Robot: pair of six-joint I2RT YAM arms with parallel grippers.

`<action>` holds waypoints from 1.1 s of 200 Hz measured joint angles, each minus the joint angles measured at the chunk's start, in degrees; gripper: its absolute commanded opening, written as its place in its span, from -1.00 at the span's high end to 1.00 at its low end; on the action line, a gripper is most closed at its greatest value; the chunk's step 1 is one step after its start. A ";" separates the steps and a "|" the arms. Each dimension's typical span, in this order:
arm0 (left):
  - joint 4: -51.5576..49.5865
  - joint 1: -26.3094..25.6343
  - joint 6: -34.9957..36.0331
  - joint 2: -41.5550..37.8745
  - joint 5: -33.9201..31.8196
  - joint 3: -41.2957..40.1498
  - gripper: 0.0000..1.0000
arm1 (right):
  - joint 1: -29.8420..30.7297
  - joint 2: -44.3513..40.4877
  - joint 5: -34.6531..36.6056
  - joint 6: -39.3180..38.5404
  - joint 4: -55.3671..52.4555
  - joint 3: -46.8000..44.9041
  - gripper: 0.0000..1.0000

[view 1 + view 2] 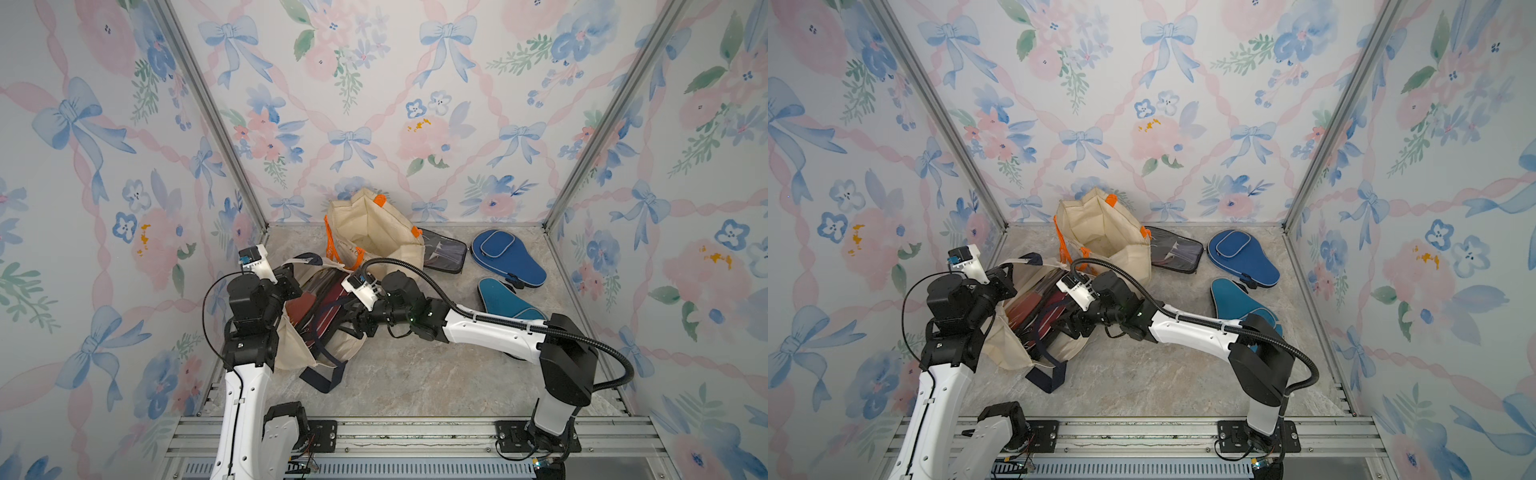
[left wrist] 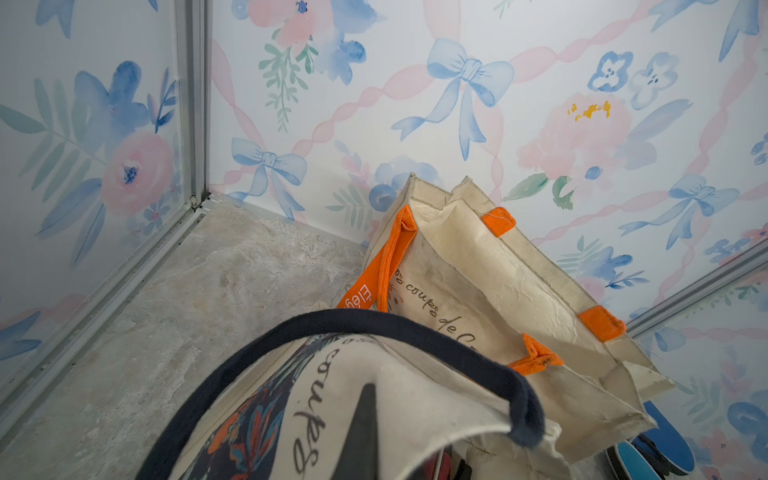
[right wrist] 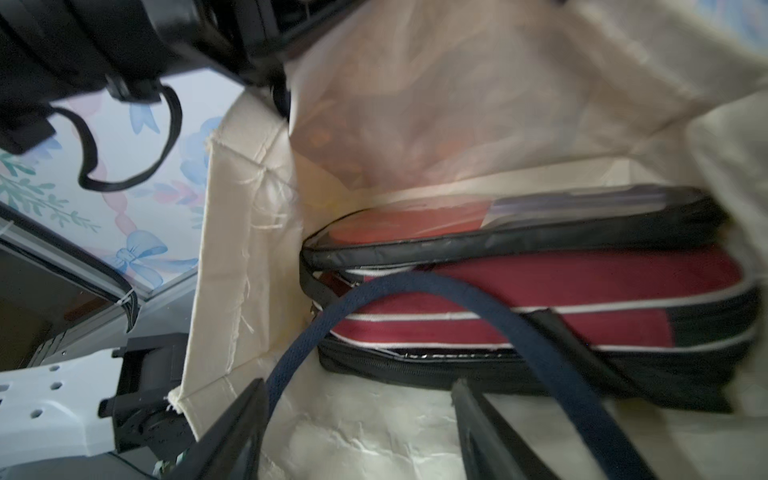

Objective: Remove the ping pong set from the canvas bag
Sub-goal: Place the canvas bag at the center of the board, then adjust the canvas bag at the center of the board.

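The canvas bag (image 1: 299, 357) lay on its side on the table (image 1: 415, 374) at my near left, its mouth turned toward my right arm. My left gripper (image 1: 293, 281) was pinched closed on the bag's upper edge and held that edge up off the table, so the mouth gaped; in the left wrist view the cloth draped over one dark finger (image 2: 365, 419). The ping pong set (image 3: 540, 291), a red and black zipped case, was inside the bag, flat against its lower side, with a clear-topped case (image 3: 415, 224) stacked on it. My right gripper (image 3: 361, 419) sat just at the mouth, jaws apart and gripping nothing, pointed at the near edge of the set and not touching it. The bag's navy handle (image 3: 415, 286) looped across the front of the set and ran down by the left one and outside the right one of my two right fingers; I could not tell whether it touched them. Farther back stood a second bag (image 1: 374, 232) with orange handles, a flat case (image 1: 444, 253) beside it, and two blue paddle covers (image 1: 507, 253) lay at the far right.
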 measured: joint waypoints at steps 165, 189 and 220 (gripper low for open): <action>2.80 -0.02 -1.51 0.02 -2.49 -1.38 1.00 | 7.10 11.13 0.04 -2.67 -8.59 11.93 -0.15; 2.82 -0.02 -1.51 0.02 -2.84 -1.38 1.00 | 7.43 12.87 0.07 -2.99 -10.47 13.90 -0.10; 2.80 -0.02 -1.55 0.02 -3.65 -1.38 1.00 | 7.63 14.64 0.02 -3.72 -12.68 16.59 0.19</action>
